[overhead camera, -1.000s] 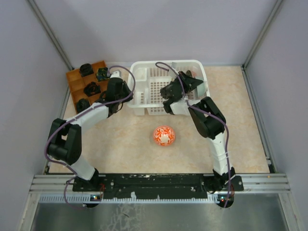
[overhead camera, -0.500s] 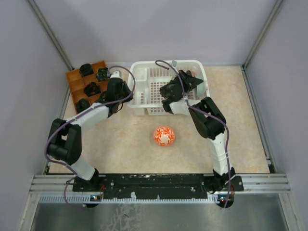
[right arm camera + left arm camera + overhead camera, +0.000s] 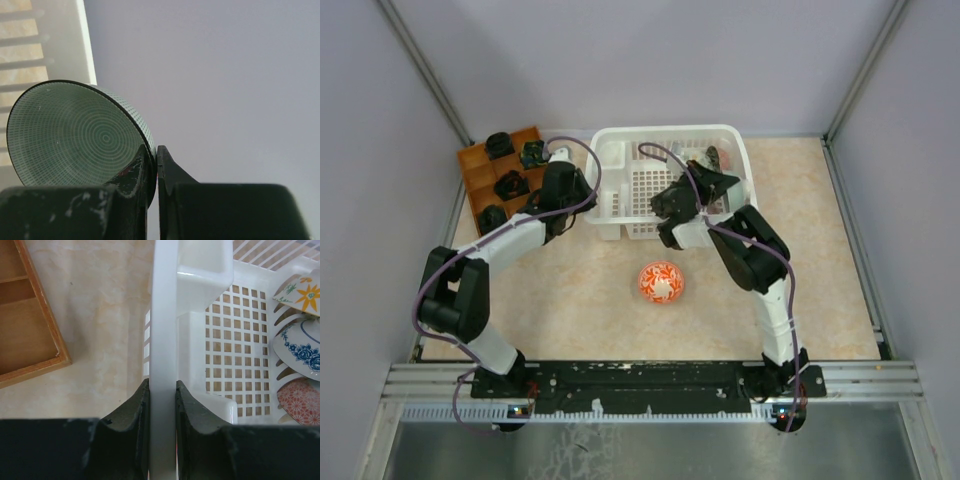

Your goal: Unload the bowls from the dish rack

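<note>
Beige table (image 3: 820,250), dish rack (image 3: 620,190) at 12 o'clock.
Left gripper (image 3: 162,390) pinches the rack wall; right gripper (image 3: 156,155) pinches a green bowl (image 3: 75,135) by its rim at the rack's 3 o'clock side, where it could pivot and slip.

The beige table (image 3: 820,300) carries the dish rack (image 3: 640,190), an orange-red bowl (image 3: 661,282) and a compartment tray (image 3: 470,170).

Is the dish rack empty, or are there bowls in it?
Not empty. The left wrist view shows the dish rack holding a yellow-flowered bowl, a blue-floral bowl and a red-patterned bowl, all on edge.
</note>
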`<move>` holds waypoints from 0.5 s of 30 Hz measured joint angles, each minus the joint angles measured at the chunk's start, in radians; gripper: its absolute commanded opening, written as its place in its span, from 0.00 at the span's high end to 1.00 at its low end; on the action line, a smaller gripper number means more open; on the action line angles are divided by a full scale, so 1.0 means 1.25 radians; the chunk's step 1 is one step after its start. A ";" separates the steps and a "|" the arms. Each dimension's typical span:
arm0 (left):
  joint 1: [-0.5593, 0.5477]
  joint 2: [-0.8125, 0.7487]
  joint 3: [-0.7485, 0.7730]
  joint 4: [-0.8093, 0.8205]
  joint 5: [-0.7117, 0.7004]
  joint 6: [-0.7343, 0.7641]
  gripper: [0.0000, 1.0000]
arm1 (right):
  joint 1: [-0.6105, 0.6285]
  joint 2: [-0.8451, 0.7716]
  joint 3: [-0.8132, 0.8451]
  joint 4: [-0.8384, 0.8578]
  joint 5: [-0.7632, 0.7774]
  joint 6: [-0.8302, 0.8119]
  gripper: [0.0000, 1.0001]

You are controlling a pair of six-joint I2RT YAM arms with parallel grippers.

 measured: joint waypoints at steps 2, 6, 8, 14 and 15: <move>0.000 0.000 0.000 0.000 0.000 0.000 0.93 | 0.001 -0.002 -0.020 0.000 -0.001 0.001 1.00; 0.000 -0.002 0.000 -0.002 0.000 0.000 0.93 | 0.005 -0.012 -0.041 -0.007 -0.015 0.004 1.00; 0.000 -0.003 -0.002 -0.003 0.000 0.000 0.93 | 0.006 -0.022 -0.049 -0.013 -0.018 0.007 1.00; 0.000 -0.008 -0.005 -0.007 0.001 0.000 0.94 | 0.008 -0.044 -0.061 -0.038 -0.027 0.006 1.00; 0.000 -0.009 -0.005 -0.007 0.001 0.000 0.94 | 0.008 -0.044 -0.061 -0.044 -0.028 0.006 1.00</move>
